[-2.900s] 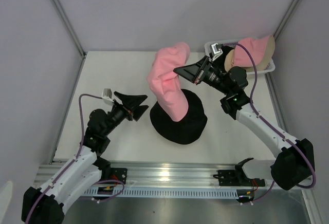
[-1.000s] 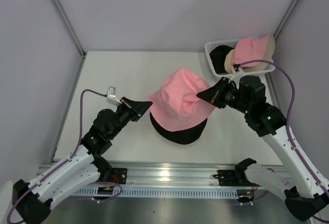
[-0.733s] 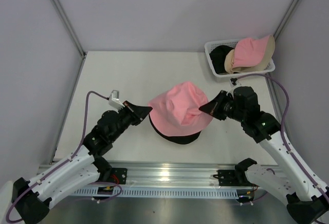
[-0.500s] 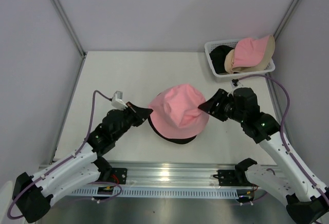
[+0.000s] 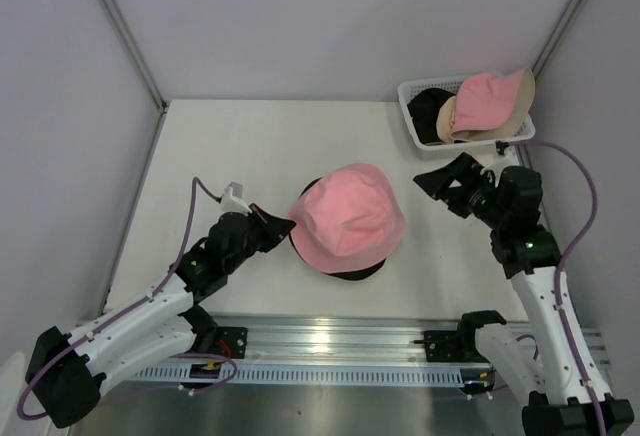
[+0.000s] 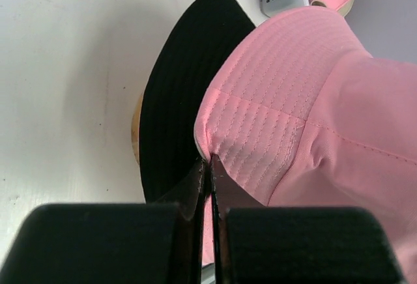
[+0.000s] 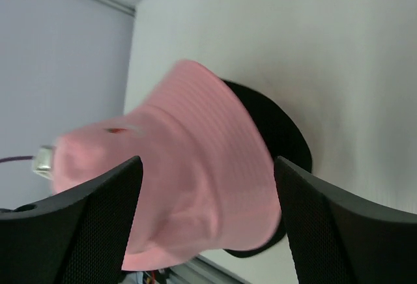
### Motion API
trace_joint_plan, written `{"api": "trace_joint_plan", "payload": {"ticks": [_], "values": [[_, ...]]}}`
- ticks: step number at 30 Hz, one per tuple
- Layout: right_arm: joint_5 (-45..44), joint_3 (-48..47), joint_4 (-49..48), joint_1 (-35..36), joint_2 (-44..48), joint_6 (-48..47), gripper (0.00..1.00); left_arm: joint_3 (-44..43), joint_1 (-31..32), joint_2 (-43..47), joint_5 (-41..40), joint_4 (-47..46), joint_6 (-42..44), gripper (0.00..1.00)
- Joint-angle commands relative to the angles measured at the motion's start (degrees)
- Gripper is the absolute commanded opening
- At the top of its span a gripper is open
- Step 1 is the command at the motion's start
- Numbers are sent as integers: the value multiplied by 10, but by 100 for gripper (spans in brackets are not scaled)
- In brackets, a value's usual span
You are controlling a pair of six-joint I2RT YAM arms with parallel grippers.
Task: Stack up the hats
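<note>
My left gripper [image 5: 284, 224], pinched shut, holds the pink hat's brim; my right gripper [image 5: 433, 192] gapes empty near the basket [image 5: 409, 96].

The upper hat [image 5: 352, 221] lies on the lower hat [image 5: 345, 272], just right of the left gripper [image 5: 285, 224] and left of the right gripper [image 5: 440, 181], apart from it. Behind the right gripper, a basket [image 5: 410, 96] holds a third hat [image 5: 430, 111], with a fourth hat [image 5: 490, 101] lying over it.

Pink hat [image 5: 352, 218] up top, plain, rows of stitching ringing its brim, and a black hat [image 6: 176, 82] peeking out underneath. White worktop [image 5: 230, 146]. White mesh basket [image 5: 411, 93]: second black hat [image 5: 430, 111], pink-and-beige hat [image 5: 490, 101] over it.
</note>
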State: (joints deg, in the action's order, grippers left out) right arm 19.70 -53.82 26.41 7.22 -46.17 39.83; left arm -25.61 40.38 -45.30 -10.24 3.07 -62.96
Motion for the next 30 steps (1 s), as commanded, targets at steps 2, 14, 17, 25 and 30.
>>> {"api": "trace_joint_plan", "payload": {"ticks": [2,14,17,25,30], "values": [[96,177,-152,-14,-6,29,83,-1,2,7,-14,24,0,1],[160,305,-405,-12,2,120,78,1,2,-9,-2,11,-4,1],[169,340,-460,-12,-2,162,79,2,2,-8,-5,11,-7,1],[155,381,-480,-5,-13,154,80,-3,2,-1,-11,21,-9,1],[172,410,-605,0,-46,177,81,-26,2,-6,-19,45,-1,1]]}}
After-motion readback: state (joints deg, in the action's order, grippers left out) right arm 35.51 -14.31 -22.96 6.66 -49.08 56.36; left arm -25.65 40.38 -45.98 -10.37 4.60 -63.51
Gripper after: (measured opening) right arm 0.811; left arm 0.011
